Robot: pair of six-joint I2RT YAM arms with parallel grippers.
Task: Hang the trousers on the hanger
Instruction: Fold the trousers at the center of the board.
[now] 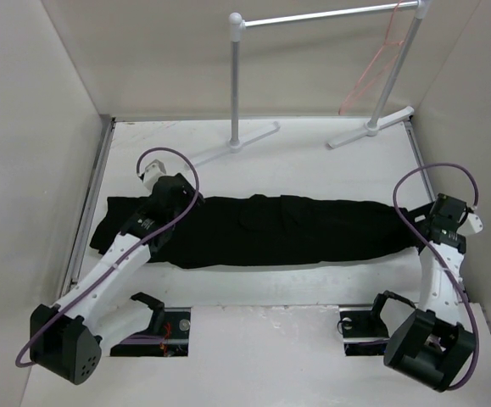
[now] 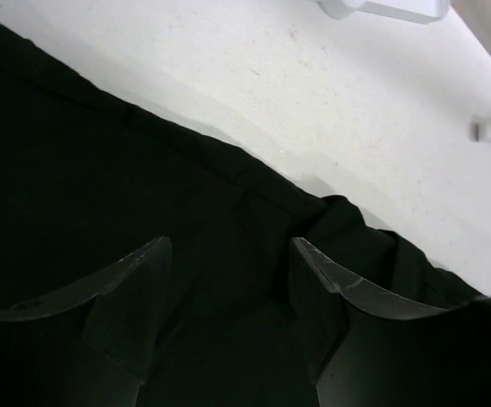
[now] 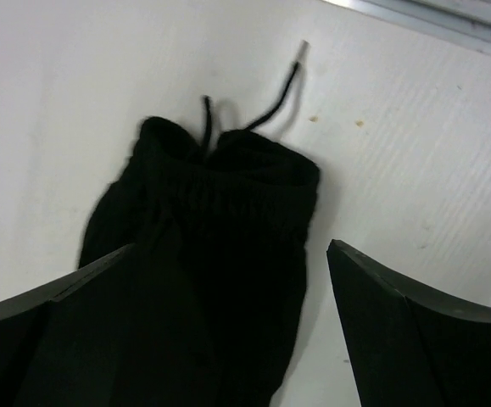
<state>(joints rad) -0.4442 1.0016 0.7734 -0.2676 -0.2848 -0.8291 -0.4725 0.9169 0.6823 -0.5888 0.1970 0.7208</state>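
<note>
Top view: large black soft-fabric trousers (image 1: 296, 229) lying flat across white desk (image 1: 313, 157), one arm at each end. Thin pink-orange wire hanger (image 1: 371, 72) hanging on white tube rack (image 1: 330, 14), well apart from them.

Left wrist view: left end effector (image 2: 230, 246) spread over the fabric near its edge.

Right wrist view: right end effector (image 3: 232, 246) spread wide over gathered waistband; black drawstring (image 3: 270, 102) trailing onto desk.

trousers (image 2: 101, 170): black fabric is seen lying flat on the worktop, filling the left and lower part of the view; a small fold is raised at its edge.
worktop (image 2: 330, 93): white surface is shown beyond the fabric's edge.
fingers (image 2: 131, 297): both are held apart over the fabric, with dark cloth seen in the gap.
rack feet (image 2: 389, 8): two white ends are seen on the worktop, apart from the trousers.
</note>
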